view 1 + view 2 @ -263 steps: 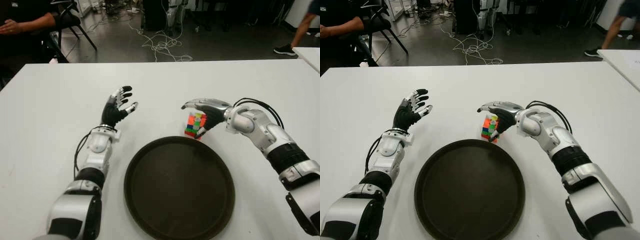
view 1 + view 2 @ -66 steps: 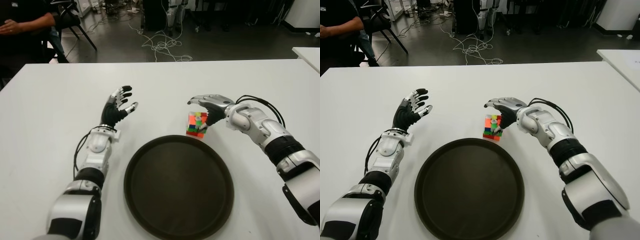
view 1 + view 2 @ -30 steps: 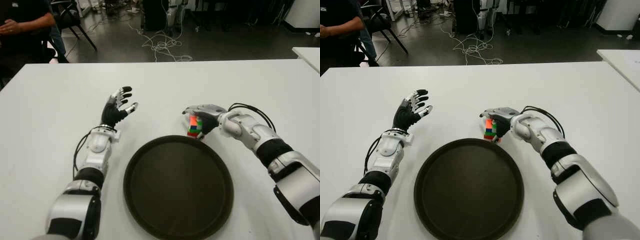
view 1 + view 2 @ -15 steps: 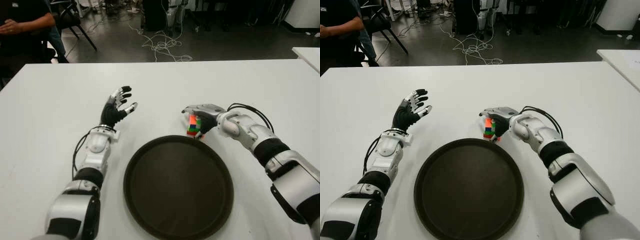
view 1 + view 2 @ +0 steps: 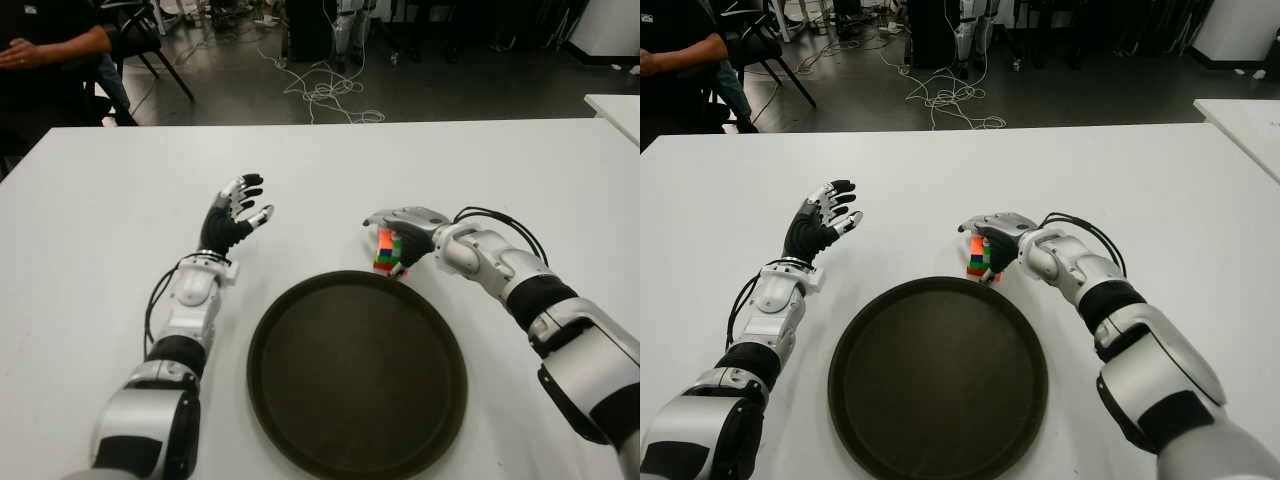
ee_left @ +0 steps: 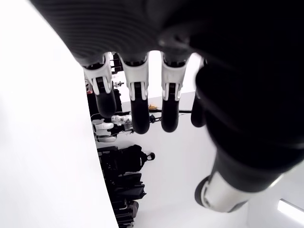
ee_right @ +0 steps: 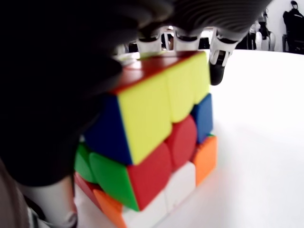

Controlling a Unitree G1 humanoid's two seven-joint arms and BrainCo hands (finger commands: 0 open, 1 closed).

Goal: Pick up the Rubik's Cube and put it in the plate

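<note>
Since a second ago little has shifted; right hand (image 5: 405,232) stays over the cube. Table (image 5: 90,250) carries the plate (image 5: 356,372), whose far rim lies just near of the Rubik's Cube (image 5: 388,252). Fingers drape the cube's top, thumb at its side; the right wrist view and both eye views show this. Left hand (image 5: 232,215) hangs spread, empty, left of the plate.
</note>
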